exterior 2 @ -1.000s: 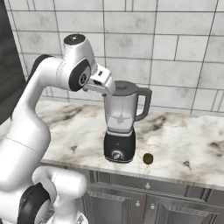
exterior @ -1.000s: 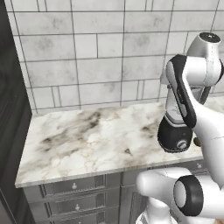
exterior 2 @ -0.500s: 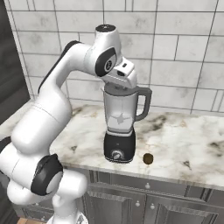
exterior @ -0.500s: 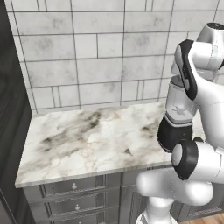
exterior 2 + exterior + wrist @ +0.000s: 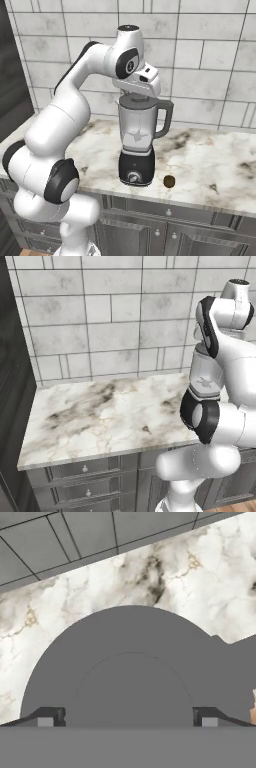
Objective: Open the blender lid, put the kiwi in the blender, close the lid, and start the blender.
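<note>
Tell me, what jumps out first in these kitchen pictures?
The big white arm, bent over the blender on the marble counter, with its open pincer poised right above the dark grey blender lid, one tip either side of the centre knob. A small brown kiwi lies on the counter just beside the blender's black base.

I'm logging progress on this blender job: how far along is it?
Nothing looks finished yet. The lid sits on the blender, and the kiwi lies on the counter beside the base. In hand: the open tool is right above the lid, fingertips on either side of the raised centre. Left: lift the lid, drop the kiwi in, close it and start the blender.
</note>
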You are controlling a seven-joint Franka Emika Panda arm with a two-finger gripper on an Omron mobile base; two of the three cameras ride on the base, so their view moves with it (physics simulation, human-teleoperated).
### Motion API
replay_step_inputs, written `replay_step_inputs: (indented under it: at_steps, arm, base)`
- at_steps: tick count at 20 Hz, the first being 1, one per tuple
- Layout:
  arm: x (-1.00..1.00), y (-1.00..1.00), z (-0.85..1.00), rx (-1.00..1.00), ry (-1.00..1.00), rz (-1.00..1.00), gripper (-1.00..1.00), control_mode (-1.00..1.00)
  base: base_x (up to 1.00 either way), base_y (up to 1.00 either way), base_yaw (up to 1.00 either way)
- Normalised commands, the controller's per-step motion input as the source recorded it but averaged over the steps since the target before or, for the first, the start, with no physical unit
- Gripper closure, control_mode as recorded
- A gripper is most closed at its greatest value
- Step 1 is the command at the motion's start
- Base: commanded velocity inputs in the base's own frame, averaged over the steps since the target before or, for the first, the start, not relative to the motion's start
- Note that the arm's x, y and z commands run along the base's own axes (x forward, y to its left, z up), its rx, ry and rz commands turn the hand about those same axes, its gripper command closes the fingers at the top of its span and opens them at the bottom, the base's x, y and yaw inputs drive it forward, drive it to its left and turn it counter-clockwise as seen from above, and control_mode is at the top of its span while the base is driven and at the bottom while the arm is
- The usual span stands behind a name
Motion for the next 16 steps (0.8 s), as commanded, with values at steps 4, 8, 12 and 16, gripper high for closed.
replay_step_inputs:
  at_steps: [4,8,12,16]
  arm:
    - [-0.05,0.0,-0.38,0.0,0.0,0.03,-1.0,-1.0]
    - [0.0,0.0,-0.51,0.0,0.01,0.04,1.0,-1.0]
    - [0.0,0.0,-0.38,0.02,0.04,0.04,1.0,-1.0]
    - [-0.01,0.0,0.11,0.02,-0.05,0.0,1.0,-1.0]
  base:
    - [0.0,0.0,0.0]
    - [0.0,0.0,0.0]
    - [0.0,0.0,0.0]
    - [0.0,0.0,0.0]
